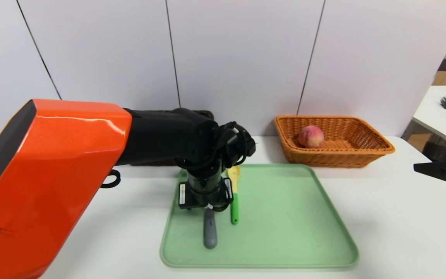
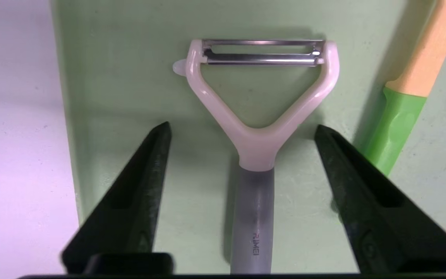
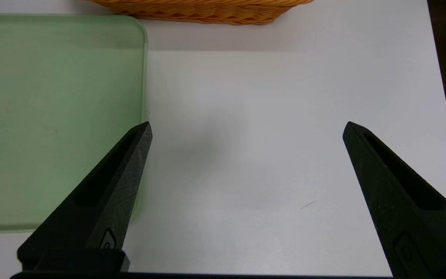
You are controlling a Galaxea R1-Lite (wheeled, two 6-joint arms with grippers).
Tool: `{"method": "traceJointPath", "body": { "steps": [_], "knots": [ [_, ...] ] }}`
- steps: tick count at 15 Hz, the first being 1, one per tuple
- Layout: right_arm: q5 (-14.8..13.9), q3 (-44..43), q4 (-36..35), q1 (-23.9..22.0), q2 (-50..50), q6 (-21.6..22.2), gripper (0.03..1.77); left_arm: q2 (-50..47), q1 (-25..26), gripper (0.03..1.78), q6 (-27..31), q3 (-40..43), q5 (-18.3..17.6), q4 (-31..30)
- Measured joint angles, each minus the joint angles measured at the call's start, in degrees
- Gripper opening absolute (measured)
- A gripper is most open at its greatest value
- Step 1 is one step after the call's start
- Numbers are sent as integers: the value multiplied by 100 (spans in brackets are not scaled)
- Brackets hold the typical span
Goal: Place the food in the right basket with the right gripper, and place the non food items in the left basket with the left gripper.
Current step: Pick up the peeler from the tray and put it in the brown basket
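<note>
Black, tapered fingers of the left gripper (image 2: 242, 130) stand apart on either side of the Y-peeler (image 2: 259, 128), straddling the joint where its white head meets the grey handle, neither finger touching it; the jaws are released, holding nothing. The peeler lies flat on the pale green tray (image 1: 285, 217), its steel blade at the far end and its handle pointing toward the robot at 6 o'clock. Just beside it, at 3 o'clock in the head view, lies the spatula (image 1: 234, 193), yellow head away, green handle near, almost parallel to the peeler. The tray sits on a white table (image 1: 401, 217). From the tray's middle, the orange basket (image 1: 333, 141) stands at about 1 o'clock, just beyond the tray's far edge, with the peach (image 1: 311, 136) inside it near its left end. At 11 o'clock, behind the left arm, only a sliver of the dark brown basket (image 1: 206, 113) shows. The right gripper (image 3: 246, 128) hovers over bare table off the tray's right side, at 3 o'clock, fingers spread wide and empty.
</note>
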Motion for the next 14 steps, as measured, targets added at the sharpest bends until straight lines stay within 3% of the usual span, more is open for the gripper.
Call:
{"method": "traceJointPath", "body": {
  "steps": [4, 6, 14],
  "knots": [
    [7, -16, -5, 0, 4, 2, 170, -27, 59, 78, -11, 20, -29, 11],
    [10, -66, -2, 0, 6, 7, 170, -72, 127, 20, -13, 44, -40, 16],
    [7, -254, 44, 0, 22, 7, 170, -334, 195, 20, 4, 229, -46, 30]
  ]
}}
